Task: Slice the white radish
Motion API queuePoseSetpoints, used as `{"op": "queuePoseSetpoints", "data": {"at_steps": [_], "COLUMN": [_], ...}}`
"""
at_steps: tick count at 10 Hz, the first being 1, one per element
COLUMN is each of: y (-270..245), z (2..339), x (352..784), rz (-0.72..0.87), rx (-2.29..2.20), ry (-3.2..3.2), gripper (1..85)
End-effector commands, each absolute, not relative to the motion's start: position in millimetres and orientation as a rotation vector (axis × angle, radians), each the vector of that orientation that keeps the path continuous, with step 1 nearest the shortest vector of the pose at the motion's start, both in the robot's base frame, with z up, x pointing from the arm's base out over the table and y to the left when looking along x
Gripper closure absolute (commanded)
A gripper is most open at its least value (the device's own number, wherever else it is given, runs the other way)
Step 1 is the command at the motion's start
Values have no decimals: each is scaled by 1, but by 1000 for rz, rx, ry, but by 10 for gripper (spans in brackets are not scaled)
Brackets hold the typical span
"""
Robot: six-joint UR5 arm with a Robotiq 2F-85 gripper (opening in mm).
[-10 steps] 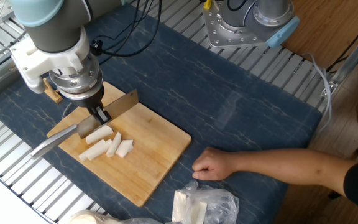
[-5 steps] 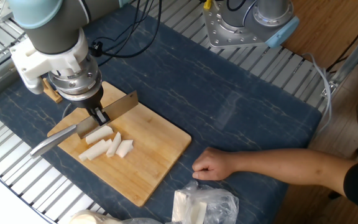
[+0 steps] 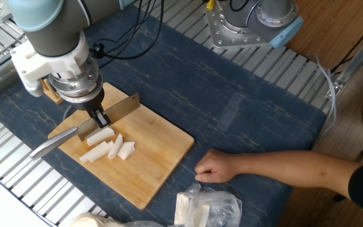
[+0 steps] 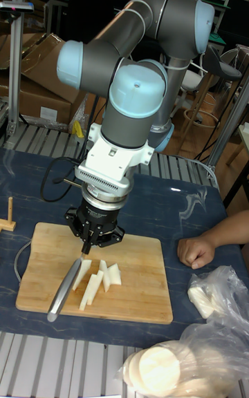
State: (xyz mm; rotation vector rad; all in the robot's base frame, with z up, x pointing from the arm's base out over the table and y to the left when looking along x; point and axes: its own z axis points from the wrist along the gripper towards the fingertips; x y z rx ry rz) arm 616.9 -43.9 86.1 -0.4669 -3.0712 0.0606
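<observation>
cutting board point(image 3: 150, 157) on table point(image 3: 232, 107) | white radish point(image 3: 109, 146) sticks on board's left part | knife point(image 3: 84, 123) just behind sticks | person's hand point(image 3: 216, 167) right of board | bag point(image 3: 207, 209) at front

Cardboard boxes point(image 4: 31, 97) behind dark blue table point(image 3: 232, 107)

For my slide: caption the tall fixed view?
UR5 gripper holds a knife beside white radish sticks on a cutting board.

You'll find no readable text, label, brand, number or sign in either view. Nothing legible on the arm point(image 4: 138, 45), the cutting board point(image 3: 150, 151), the blue mat point(image 3: 232, 107) or the plastic bag point(image 4: 207, 343).
</observation>
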Motion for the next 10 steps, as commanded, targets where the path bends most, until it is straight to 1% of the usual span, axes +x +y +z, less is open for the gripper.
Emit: {"op": "queuePoseSetpoints", "data": {"at_steps": [1, 10], "y": [-41, -39], "z": [86, 79], "x": [619, 626], "rz": [41, 20], "rx": [-482, -454], "ry": [-3071, -3100], "gripper": [847, 847]}}
